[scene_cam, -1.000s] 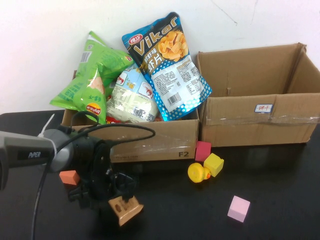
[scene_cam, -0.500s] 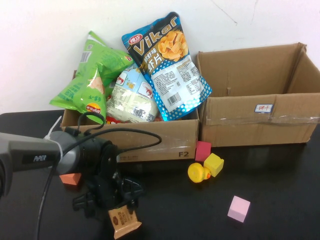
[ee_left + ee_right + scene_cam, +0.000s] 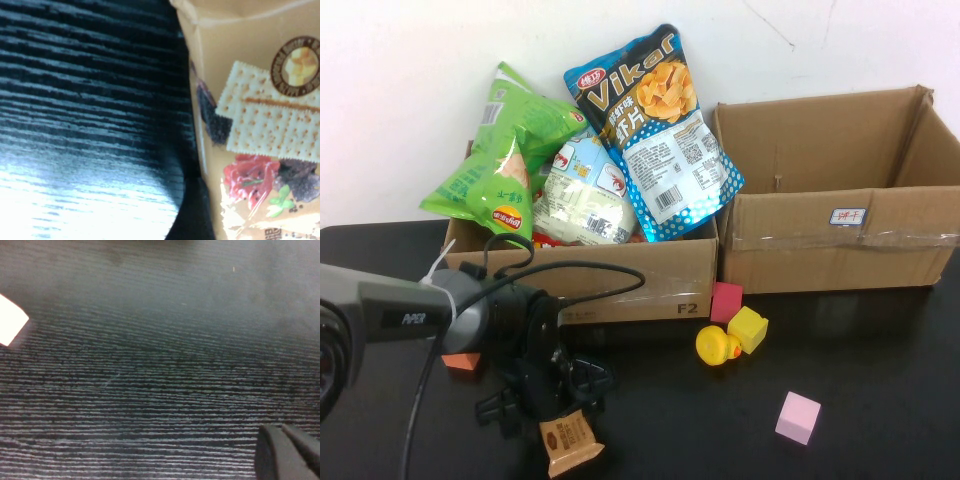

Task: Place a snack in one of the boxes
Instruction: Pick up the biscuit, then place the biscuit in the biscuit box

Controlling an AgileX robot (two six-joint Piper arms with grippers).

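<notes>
A tan cracker packet (image 3: 570, 445) is at the front of the black table, under my left gripper (image 3: 558, 420), which is shut on its upper end. In the left wrist view the cracker packet (image 3: 260, 125) fills one side, with a dark finger (image 3: 192, 220) along its edge. The left cardboard box (image 3: 650, 280) is stuffed with snack bags: a green one (image 3: 495, 150), a pale one (image 3: 582, 195) and a blue Vikar bag (image 3: 655, 130). The right cardboard box (image 3: 840, 240) is open and looks empty. My right gripper (image 3: 289, 450) is shut and empty over bare table, out of the high view.
A yellow duck (image 3: 717, 346), a yellow block (image 3: 748, 328) and a red block (image 3: 725, 300) lie before the boxes. A pink block (image 3: 797, 417) lies front right and also shows in the right wrist view (image 3: 10, 320). An orange block (image 3: 460, 364) lies by the left arm.
My left gripper and the cracker packet have dropped lower and nearer the table's front edge. The packet has turned from tilted to more upright. Little moved in the last half second.
</notes>
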